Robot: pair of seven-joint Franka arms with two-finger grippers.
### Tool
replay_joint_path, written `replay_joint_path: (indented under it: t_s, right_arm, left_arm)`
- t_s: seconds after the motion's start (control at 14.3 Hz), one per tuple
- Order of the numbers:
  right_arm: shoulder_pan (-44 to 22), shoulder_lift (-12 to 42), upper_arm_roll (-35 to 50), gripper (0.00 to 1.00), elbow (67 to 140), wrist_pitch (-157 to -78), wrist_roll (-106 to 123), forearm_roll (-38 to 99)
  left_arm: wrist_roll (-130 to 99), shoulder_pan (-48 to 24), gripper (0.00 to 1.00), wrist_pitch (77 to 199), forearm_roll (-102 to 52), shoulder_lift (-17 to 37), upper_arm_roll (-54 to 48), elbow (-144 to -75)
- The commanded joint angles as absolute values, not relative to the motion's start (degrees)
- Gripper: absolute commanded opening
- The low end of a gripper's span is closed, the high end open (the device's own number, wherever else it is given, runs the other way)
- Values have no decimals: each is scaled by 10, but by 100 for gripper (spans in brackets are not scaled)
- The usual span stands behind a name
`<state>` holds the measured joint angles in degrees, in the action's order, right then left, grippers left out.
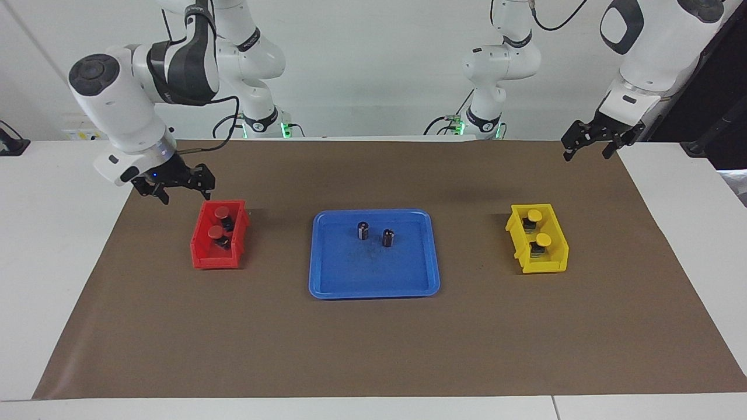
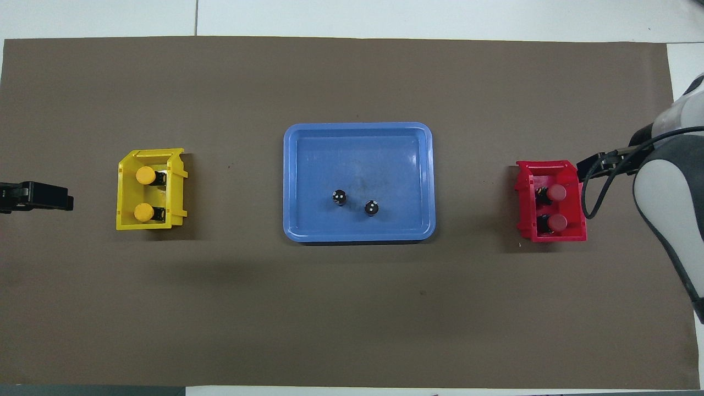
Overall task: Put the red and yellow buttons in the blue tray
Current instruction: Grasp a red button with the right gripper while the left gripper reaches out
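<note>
Brown paper (image 1: pixel 373 338) covers the middle of a white table (image 1: pixel 52 262), with a pale wall above it in the facing view. At the centre lies the blue tray (image 1: pixel 350 280), and two dark capless cylinders (image 1: pixel 363 230) stand upright in the half of it nearer the robots, side by side and apart. Toward the right arm's end sits a red bin (image 1: pixel 201 254) holding both red buttons (image 1: pixel 222 212), one nearer the robots than the other. The right gripper (image 1: pixel 175 189) hangs over the paper just beside that bin's corner farther from the robots, its fingers spread and empty. Toward the left arm's end a yellow bin (image 1: pixel 551 265) holds both yellow buttons (image 1: pixel 534 215). The left gripper (image 1: pixel 589 146) hovers over the paper's edge, well apart from the yellow bin, fingers parted with nothing between them.

From overhead, the blue tray (image 2: pixel 308 165) is bare in its farther half, with the cylinders (image 2: pixel 340 197) in the nearer half. The yellow buttons (image 2: pixel 145 175) lie inside the yellow bin (image 2: pixel 124 192) and the red buttons (image 2: pixel 556 192) inside the red bin (image 2: pixel 525 209). Only the left gripper's dark tip (image 2: pixel 41 196) shows at the edge; the right gripper is visible beside the red bin.
</note>
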<state>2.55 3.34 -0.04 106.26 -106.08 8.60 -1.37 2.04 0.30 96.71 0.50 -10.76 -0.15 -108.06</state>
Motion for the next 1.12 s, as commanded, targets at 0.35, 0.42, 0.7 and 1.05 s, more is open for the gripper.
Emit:
replay_joint_path:
  t_s: [0.35,0.42,0.7,1.05]
  right_arm:
    - [29,39,0,82,1169,-1181,118,-5]
    - [27,39,0,78,1172,-1186,118,-5]
    - [25,40,0,62,1187,-1214,118,-5]
    - [26,55,0,62,1198,-1239,120,-5]
  left_arm:
    - [4,4,100,959,15,-108,-1,-1077]
    - [4,4,100,967,15,-113,-1,-1087]
    - [-12,4,100,1040,13,-127,-1,-1144]
    - [-11,0,100,1095,6,-125,-1,-1209]
